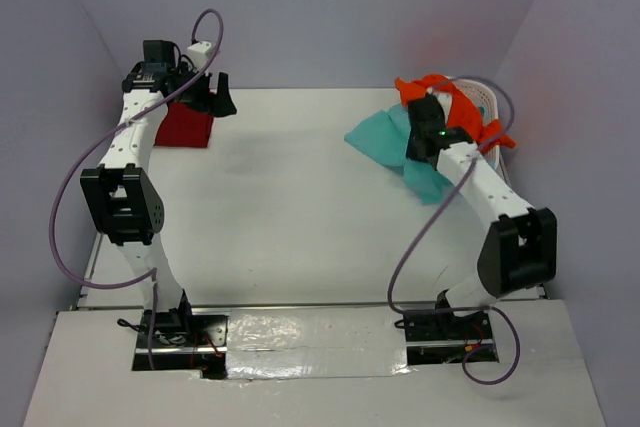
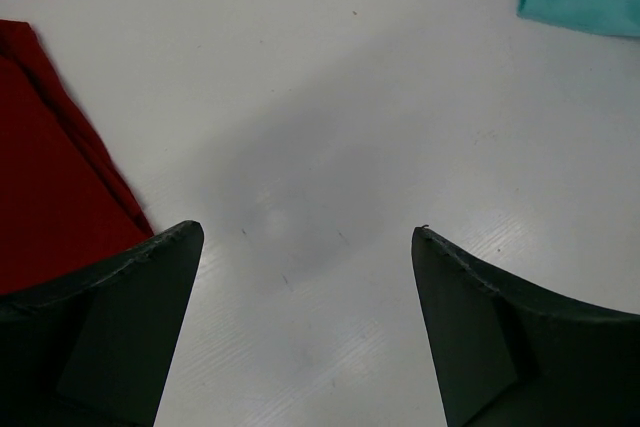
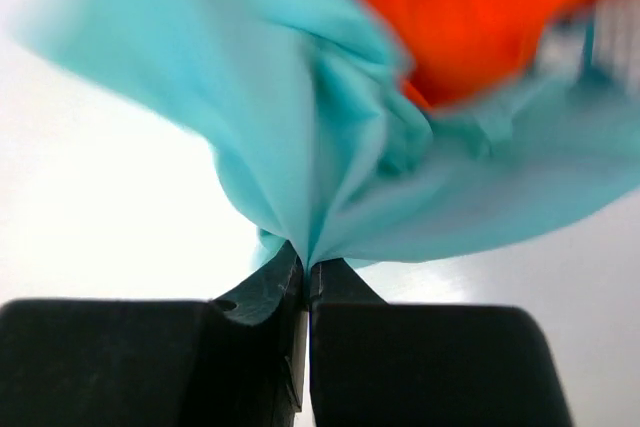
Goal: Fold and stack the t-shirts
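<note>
Right wrist: claw pinches aqua shirt.

White table, plain lavender walls (soft even light).

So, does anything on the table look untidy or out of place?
The bright orange cloth shirt hangs crumpled over the rim of the white plastic mesh basket, and the light aqua cloth shirt hangs bunched beside it, pinched in the shut right gripper. Neither is folded yet.
</note>
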